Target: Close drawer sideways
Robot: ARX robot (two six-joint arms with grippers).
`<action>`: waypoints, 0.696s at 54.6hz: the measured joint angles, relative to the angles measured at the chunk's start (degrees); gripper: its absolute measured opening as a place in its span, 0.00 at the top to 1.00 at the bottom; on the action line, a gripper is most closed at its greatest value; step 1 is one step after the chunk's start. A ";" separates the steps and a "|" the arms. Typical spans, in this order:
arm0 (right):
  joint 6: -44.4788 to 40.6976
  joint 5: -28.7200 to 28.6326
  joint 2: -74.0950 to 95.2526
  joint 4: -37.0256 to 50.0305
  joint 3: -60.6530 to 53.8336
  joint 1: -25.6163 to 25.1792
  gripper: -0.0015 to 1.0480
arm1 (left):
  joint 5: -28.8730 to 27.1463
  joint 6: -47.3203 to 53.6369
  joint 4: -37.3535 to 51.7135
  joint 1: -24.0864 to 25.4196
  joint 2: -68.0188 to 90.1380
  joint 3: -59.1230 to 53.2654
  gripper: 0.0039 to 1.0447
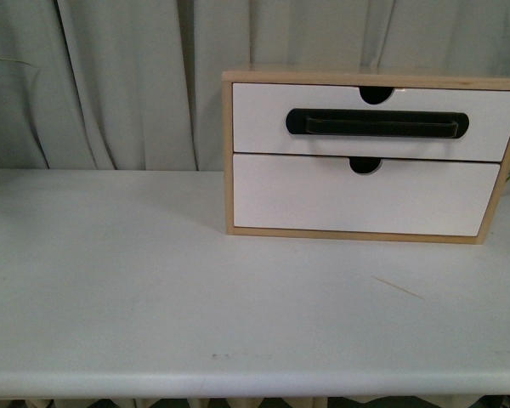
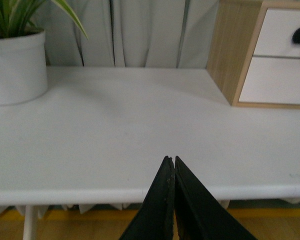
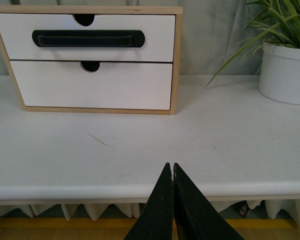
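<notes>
Closest to us are both claws, hanging just off the near edge of the counter (image 1: 153,280). Our left claw (image 2: 170,161) has its two black fingers pressed tip to tip with nothing between them, and our right claw (image 3: 169,167) is pinched together the same way, also empty. Neither one touches anything, and neither shows in the front view.

Moving out across the white counter, there's a thin pale sliver (image 1: 398,287) lying loose at about 4 o'clock in the front view, a bit in front of the cabinet.

Further back, around 1 o'clock, sits the light-wood cabinet (image 1: 228,153). The drawer (image 1: 263,119) is the upper of the two, white front with a long black bar handle (image 1: 378,124) and a half-round notch in its top edge. In the front view its face sits flush with the lower plain drawer front (image 1: 365,197).

Flanking all this are two white plant pots: one (image 2: 17,67) well off to the cabinet's left, the other (image 3: 285,72) off to its right. Grey curtains (image 1: 110,85) hang behind everything.
</notes>
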 joint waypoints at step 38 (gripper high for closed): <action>0.00 0.00 0.00 0.00 0.00 0.00 0.11 | 0.00 0.02 -0.28 0.00 -0.48 0.00 0.04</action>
